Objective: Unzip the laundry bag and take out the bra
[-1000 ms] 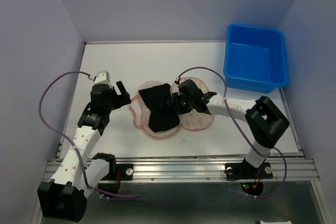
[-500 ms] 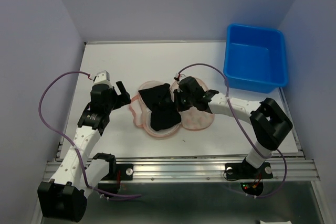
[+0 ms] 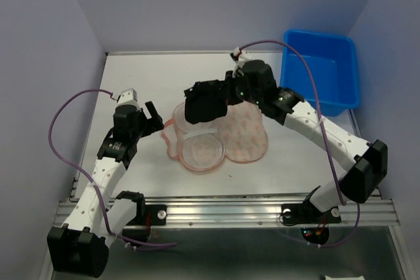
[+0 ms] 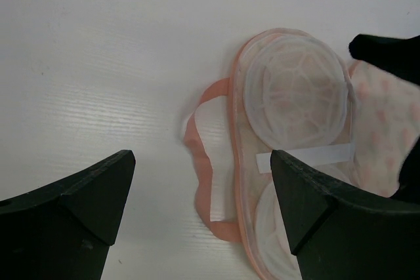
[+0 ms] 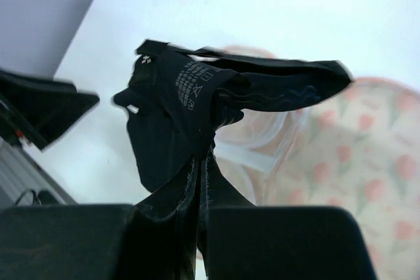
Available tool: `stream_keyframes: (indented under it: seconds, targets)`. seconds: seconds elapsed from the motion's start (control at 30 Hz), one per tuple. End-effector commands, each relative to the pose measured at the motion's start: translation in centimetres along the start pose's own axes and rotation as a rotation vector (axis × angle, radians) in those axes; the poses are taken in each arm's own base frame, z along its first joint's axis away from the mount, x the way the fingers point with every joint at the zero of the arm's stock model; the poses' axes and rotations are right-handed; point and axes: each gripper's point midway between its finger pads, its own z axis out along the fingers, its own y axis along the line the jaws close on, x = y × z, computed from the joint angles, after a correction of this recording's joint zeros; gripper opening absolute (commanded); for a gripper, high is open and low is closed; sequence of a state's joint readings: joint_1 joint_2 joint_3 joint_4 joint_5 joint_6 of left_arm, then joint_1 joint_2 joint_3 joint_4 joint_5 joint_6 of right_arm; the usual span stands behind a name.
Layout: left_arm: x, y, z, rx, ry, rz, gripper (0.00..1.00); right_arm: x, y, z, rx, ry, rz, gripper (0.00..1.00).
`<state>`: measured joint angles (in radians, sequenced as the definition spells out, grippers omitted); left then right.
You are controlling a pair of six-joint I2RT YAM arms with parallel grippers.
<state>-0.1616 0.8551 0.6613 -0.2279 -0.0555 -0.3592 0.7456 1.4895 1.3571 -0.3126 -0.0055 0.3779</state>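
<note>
Aloft, bra (image 3: 205,101) in the right end effector (image 5: 172,240), above laundry bag (image 3: 246,139).

likely a lab: enclosed robot table (image 3: 151,77)

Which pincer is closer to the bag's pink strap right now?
Left. The left pincer hangs open just left of the pink strap; the right pincer, shut on the bra, is raised over the far side of the laundry bag.
</note>
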Motion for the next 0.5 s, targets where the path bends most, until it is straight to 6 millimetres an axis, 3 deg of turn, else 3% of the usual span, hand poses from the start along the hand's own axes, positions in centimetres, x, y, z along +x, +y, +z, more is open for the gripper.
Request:
stream_keyframes:
  seconds: [0.0,0.03,0.07,0.1,0.13,0.2,0.23,0.27,0.37,0.4,0.43,0.47]
  targets:
    - [-0.4,0.0,0.0,0.012,-0.03,0.012,0.97,-8.4,-3.6,-2.9,0.112,-0.154,-0.01,0.01]
    - [-0.4,0.0,0.0,0.012,-0.03,0.011,0.97,-9.5,-4.7,-3.3,0.132,-0.164,-0.007,0.01]
    - [-0.4,0.0,0.0,0.01,-0.03,0.009,0.97,-12.0,-7.2,-4.1,0.182,-0.206,0.003,0.01]
    - [-0.5,0.0,0.0,0.012,-0.033,0.01,0.97,-12.5,-8.4,-4.4,0.193,-0.201,0.01,0.01]
    - [-0.5,-0.1,-0.1,0.014,-0.034,0.01,0.97,-13.7,-11.8,-5.2,0.231,-0.215,0.04,0.01]
    - [-0.5,-0.1,-0.1,0.014,-0.035,0.01,0.97,-15.6,-14.7,-6.5,0.252,-0.246,0.062,0.01]
    - [-0.5,-0.1,-0.2,0.018,-0.037,0.01,0.97,-16.1,-15.7,-6.8,0.242,-0.246,0.064,0.01]
    - [-0.5,-0.2,-0.2,0.023,-0.036,0.01,0.97,-16.5,-19.4,-7.3,0.305,-0.244,0.076,0.01]
    - [-0.7,-0.5,-0.4,0.036,-0.044,0.007,0.97,-18.7,-23.2,-8.7,0.355,-0.252,0.066,0.01]
    - [-0.8,-0.5,-0.5,0.04,-0.047,0.007,0.97,-18.2,-26.7,-8.7,0.398,-0.222,0.108,0.01]
    - [-0.8,-0.5,-0.5,0.04,-0.049,0.007,0.97,-19.9,-27.2,-9.4,0.384,-0.255,0.098,0.01]
    - [-0.8,-0.7,-0.6,0.048,-0.052,0.007,0.97,-20.4,-28.4,-9.7,0.386,-0.263,0.105,0.01]
